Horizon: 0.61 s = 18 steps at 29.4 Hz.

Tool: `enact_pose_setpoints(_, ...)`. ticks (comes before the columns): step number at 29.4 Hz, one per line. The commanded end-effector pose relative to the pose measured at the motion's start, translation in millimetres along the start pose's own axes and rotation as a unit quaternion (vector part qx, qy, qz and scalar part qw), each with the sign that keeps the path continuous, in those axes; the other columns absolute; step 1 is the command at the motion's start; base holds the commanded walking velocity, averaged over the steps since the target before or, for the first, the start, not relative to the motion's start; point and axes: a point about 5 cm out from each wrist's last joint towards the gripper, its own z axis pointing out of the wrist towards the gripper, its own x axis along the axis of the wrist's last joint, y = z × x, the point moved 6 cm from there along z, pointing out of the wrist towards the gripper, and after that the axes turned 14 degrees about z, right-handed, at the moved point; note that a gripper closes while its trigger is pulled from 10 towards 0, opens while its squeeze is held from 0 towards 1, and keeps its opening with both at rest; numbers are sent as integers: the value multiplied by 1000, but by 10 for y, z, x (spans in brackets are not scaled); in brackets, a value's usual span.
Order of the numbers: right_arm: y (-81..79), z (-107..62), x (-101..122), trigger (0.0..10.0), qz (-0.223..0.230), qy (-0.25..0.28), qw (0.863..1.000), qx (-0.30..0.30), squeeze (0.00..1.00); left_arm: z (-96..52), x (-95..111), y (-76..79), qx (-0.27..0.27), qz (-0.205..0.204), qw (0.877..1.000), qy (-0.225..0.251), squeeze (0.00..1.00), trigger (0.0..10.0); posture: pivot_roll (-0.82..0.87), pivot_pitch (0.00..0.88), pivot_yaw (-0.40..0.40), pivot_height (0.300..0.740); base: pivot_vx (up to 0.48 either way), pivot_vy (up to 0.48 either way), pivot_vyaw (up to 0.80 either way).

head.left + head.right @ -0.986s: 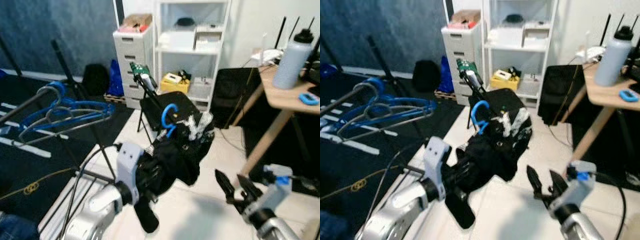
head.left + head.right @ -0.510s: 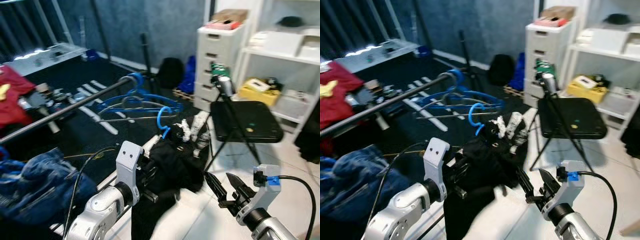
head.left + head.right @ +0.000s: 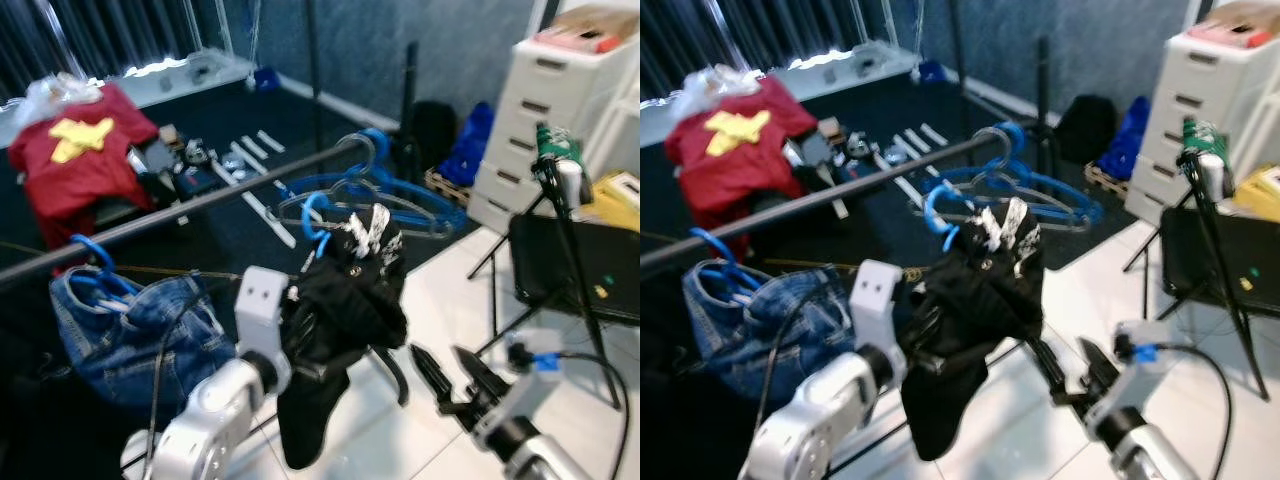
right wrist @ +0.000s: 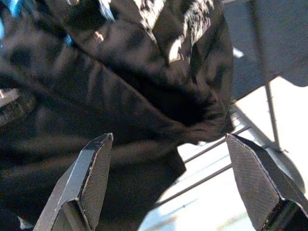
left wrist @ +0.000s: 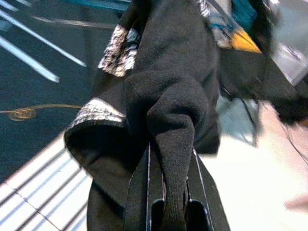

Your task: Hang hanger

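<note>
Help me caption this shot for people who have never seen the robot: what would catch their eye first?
First, the black garment on a blue hanger, held mid-frame by the left gripper, whose fingers are shut on the cloth. Just behind runs the dark clothes rail, with jeans hanging on its left part and empty blue hangers at its right end. The right gripper waits open, low on the right, beside the garment.

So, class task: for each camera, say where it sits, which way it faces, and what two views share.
Left eye view: head, looking down at the rail; both arms show.
Right eye view: same scene, shifted.
Left wrist view: along the left gripper, clamped on the black garment.
Right wrist view: between the right gripper fingers, facing it.
Shared: that garment on its blue hanger.
</note>
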Motion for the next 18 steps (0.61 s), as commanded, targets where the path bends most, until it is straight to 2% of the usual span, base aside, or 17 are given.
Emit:
enact_pose_setpoints(1,29,-20,1,10000,-3,-1,1000,-6,0,39,90,-48,27,-11,999,14,0,10000,-113,16,58,740,0,0,800)
enact_pose_setpoints(3,28,-19,0,10000,-3,0,1000,-6,0,80,160,-94,46,-13,999,24,0,10000,-115,14,57,740,0,0,800)
enact_pose_setpoints(4,30,-20,1,10000,-3,0,1000,-5,0,104,278,-138,61,-15,997,46,0,10000,-116,13,58,740,0,0,800)
enact_pose_setpoints(5,30,-20,1,10000,-3,0,1000,-5,0,104,278,-138,61,-15,997,46,0,10000,-116,13,58,740,0,0,800)
enact_pose_setpoints(6,33,-20,3,10000,-1,0,1000,-5,0,101,390,-189,78,-9,995,67,0,10000,-115,13,58,740,0,0,800)
enact_pose_setpoints(7,33,-20,3,10000,-1,0,1000,-5,0,101,390,-189,78,-9,995,67,0,10000,-115,13,58,740,0,0,800)
enact_pose_setpoints(8,36,-22,7,10000,1,1,1000,-5,0,70,481,-278,102,8,991,85,0,10000,-115,15,59,740,0,0,800)
enact_pose_setpoints(9,36,-22,7,10000,1,1,1000,-5,0,70,481,-278,102,8,991,85,0,10000,-115,15,59,740,0,0,800)
enact_pose_setpoints(10,39,-23,8,10000,3,1,1000,-4,0,29,535,-363,123,18,987,97,0,10000,-113,15,58,740,0,0,800)
enact_pose_setpoints(12,39,-23,8,10000,3,1,1000,-4,0,29,535,-363,123,18,987,97,0,10000,-113,15,58,740,0,0,800)
enact_pose_setpoints(13,54,-24,9,10000,9,1,1000,-7,0,-6,546,-438,142,26,985,99,0,10000,-110,16,55,740,0,0,800)
enact_pose_setpoints(14,54,-24,9,10000,9,1,1000,-7,0,-6,546,-438,142,26,985,99,0,10000,-110,16,55,740,0,0,800)
enact_pose_setpoints(18,113,-17,20,10000,30,4,999,-20,0,2,426,-442,147,40,986,67,0,10000,-107,13,51,740,0,0,0)
